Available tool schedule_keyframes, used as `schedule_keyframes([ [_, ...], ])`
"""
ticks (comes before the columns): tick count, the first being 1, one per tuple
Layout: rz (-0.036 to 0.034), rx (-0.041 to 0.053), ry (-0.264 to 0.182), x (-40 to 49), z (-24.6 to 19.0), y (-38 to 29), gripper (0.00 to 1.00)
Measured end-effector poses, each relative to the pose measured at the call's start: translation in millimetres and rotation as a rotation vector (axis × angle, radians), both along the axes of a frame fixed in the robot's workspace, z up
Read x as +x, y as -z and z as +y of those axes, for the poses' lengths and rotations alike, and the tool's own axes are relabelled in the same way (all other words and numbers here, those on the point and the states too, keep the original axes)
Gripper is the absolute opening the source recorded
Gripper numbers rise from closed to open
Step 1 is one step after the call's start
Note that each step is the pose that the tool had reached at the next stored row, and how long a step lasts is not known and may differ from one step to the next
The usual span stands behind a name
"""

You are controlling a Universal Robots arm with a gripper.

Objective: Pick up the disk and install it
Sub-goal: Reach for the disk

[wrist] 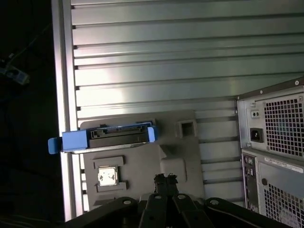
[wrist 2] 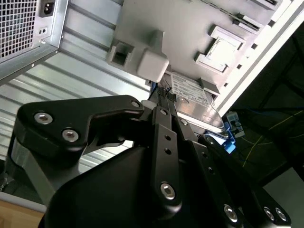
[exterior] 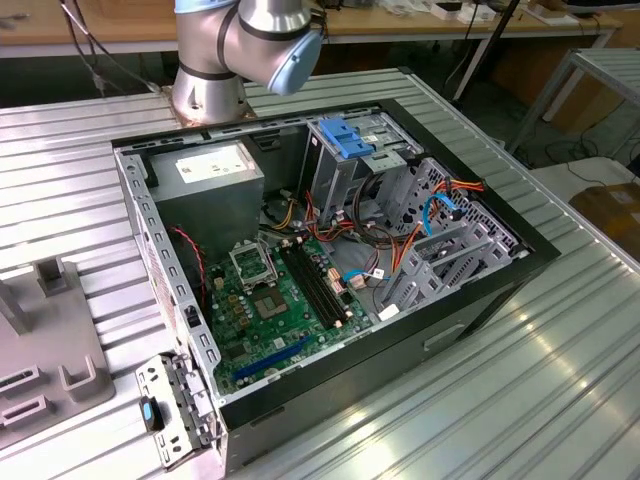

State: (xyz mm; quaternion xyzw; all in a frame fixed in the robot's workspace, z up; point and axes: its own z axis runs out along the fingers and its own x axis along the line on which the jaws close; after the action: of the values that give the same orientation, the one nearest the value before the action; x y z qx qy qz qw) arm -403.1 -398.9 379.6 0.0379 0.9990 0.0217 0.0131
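The end effector [wrist: 165,179] was observed with its fingers drawn fully together and nothing gripped between them. In both wrist views its tips hung over the grey fixture plate [wrist: 180,156], not touching any item. The disk [wrist: 116,137] was still unpicked: it sat on the fixture plate at the side nearest the tabletop's [wrist: 156,71] edge, well apart from the fingertips, with a bright blue rail at each end. In the second wrist view its white label faced the camera just beyond the end effector's tips [wrist 2: 164,95]. The computer case [wrist: 273,142] stood near the plate with its rear panel toward it. In the exterior view, the arm's base [exterior: 200,90] stood on the tabletop behind the opened case, and its shoulder joint [exterior: 270,35], blue-capped, pointed toward the exterior view's right. The drive cage [exterior: 355,165] with its blue latch was noted inside the case.
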Motion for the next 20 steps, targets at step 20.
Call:
schedule_keyframes([
  [20, 0.0068, -0.0001, 0.0, -72.4, 7.0, 9.9, 0.11],
])
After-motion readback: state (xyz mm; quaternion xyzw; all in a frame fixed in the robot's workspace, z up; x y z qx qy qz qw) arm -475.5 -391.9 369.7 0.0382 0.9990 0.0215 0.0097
